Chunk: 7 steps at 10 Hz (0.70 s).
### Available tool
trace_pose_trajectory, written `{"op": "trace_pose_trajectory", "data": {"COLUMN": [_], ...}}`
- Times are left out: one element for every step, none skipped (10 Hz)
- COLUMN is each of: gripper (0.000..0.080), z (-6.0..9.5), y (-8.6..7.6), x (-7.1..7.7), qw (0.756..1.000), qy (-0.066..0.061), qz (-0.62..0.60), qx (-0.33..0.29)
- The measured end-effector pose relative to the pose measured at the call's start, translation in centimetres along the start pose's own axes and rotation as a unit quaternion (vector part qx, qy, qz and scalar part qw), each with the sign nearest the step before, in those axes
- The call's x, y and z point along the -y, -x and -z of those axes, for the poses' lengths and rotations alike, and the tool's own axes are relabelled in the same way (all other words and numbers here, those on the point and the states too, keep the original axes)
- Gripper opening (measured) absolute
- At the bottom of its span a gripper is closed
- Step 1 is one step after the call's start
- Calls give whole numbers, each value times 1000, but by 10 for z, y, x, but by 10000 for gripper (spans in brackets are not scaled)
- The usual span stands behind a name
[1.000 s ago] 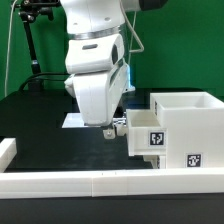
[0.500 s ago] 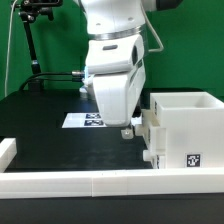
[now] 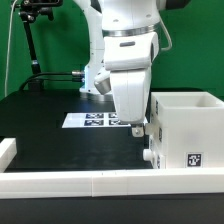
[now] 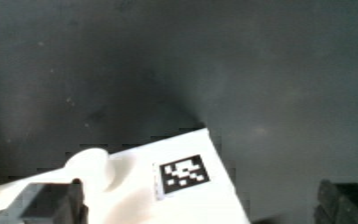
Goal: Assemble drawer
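The white drawer case stands at the exterior view's right, with marker tags on its near face. The drawer front with its round knob sits almost flush with the case's left side. My gripper hangs fingers-down right against that left side, just above the table. In the wrist view, the white drawer front with a tag and the knob lie under the gripper. Its two dark fingers stand far apart, open, with nothing held between them.
The marker board lies flat on the black table behind the gripper. A long white rail runs along the table's near edge, and a white block sits at the exterior view's left.
The arm has moved toward the exterior view's right. The drawer that stuck out of the case's left side has slid in with it and now sits nearly flush.
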State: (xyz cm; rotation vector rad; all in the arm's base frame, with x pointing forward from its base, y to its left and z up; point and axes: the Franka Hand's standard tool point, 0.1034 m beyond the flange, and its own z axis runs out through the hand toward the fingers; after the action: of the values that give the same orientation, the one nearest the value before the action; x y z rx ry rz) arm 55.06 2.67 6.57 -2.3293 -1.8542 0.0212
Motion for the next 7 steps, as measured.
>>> {"op": "trace_pose_trajectory", "data": {"gripper": [649, 649, 649, 649, 649, 649, 649], "z": [-1, -2, 0, 1, 1, 0, -2], "y": [8, 22, 37, 45, 51, 54, 55], "x": [1, 6, 14, 23, 31, 42, 48], "qw": [1000, 1000, 1000, 999, 999, 998, 997], "qy": [-2, 0, -1, -3, 1, 1, -4], "qz": [-6, -16, -29, -37, -49, -62, -79], "qx": [1, 3, 6, 8, 9, 11, 12]}}
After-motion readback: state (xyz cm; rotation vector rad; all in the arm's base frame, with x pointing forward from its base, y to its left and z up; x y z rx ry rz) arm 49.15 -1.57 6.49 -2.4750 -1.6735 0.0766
